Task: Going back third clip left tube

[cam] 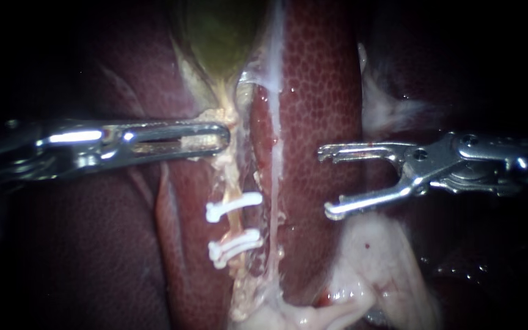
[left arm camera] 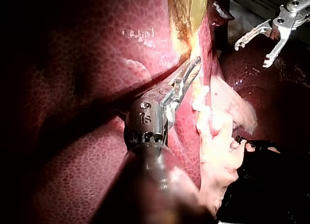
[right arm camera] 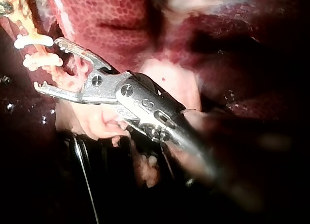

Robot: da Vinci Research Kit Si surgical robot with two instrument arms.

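The left instrument (cam: 218, 137) has its claw clamped on the left tube (cam: 233, 174) just near of the gallbladder (cam: 221, 30), three white clips (cam: 233, 206) cross that tube nearer still, and the right instrument (cam: 325, 183) holds its claw wide and empty over the liver (cam: 319, 91), to the right.

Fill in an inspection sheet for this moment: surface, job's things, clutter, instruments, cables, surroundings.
Surface: liver, with the gallbladder at the top of the endoscope view.
Job's things: upper clip and two lower clips, all white, sit across the left tube.
Clutter: nothing seen.
Instruments: left instrument, jaws shut on pale tissue just under the gallbladder, above all the clips. Right instrument, jaws open and empty, over the liver, apart from the tube.
Cables: nothing seen.
Surroundings: dark beyond the tissue; nothing seen.
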